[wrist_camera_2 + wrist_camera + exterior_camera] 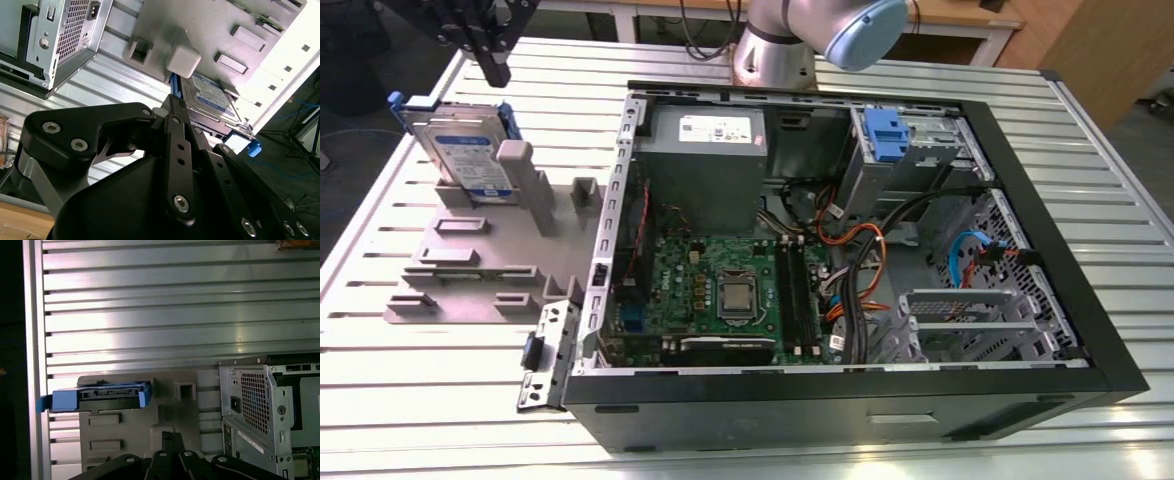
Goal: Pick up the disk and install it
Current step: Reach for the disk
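Upper left of the exterior view, our gripper [494, 72] hangs clenched on nothing just above the disk [460, 150], which stands on edge in its grey holder [467, 268]. We judge pickup not yet begun; a grasp calls for parted jaws astride its top edge.

A robotics lab: an open black metal computer tower [854, 405] is lying on a ribbed aluminium table [427, 385], a silver-grey robot arm [774, 50] standing near it.
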Tool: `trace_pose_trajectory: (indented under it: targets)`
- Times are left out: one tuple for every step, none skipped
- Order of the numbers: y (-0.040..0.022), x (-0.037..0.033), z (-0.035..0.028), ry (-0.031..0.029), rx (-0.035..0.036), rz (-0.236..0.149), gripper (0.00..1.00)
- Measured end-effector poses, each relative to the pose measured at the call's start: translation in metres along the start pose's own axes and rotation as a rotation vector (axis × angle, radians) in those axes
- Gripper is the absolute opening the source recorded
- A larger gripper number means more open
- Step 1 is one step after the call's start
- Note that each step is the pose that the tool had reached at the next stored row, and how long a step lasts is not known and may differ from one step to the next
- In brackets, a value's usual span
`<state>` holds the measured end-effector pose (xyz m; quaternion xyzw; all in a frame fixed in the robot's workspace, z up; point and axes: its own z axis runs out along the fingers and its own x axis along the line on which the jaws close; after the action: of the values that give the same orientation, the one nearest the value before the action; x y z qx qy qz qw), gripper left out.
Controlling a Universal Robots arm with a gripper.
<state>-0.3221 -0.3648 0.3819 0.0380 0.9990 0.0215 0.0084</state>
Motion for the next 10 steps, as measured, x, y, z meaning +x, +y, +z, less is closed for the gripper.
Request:
trace_pose_trajectory:
  targets:
    - [0.0, 0.0, 0.0, 0.0, 0.0, 0.0, 0.11]
    - [0.0, 0.0, 0.0, 0.0, 0.0, 0.0, 0.11]
    - [0.0, 0.0, 0.0001, 0.0, 0.0, 0.0, 0.11]
    - [0.0, 0.0, 0.0001, 0.0, 0.0, 0.0, 0.11]
    - [0.0, 0.0003, 0.0002, -0.0002, -0.0002, 0.0, 0.11]
    - [0.0, 0.0004, 0.0002, -0.0001, -0.0002, 0.0, 0.11]
    - [-0.0001, 0.0014, 0.0002, -0.0001, -0.0001, 0.0, 0.11]
    - [-0.0002, 0.0024, 0.0001, 0.0, 0.0, 0.0, 0.11]
    - [-0.0003, 0.0035, 0.0002, 0.0, -0.0001, 0.0, 0.11]
    - [-0.0003, 0.0045, 0.0002, 0.0, 0.0, 0.0, 0.11]
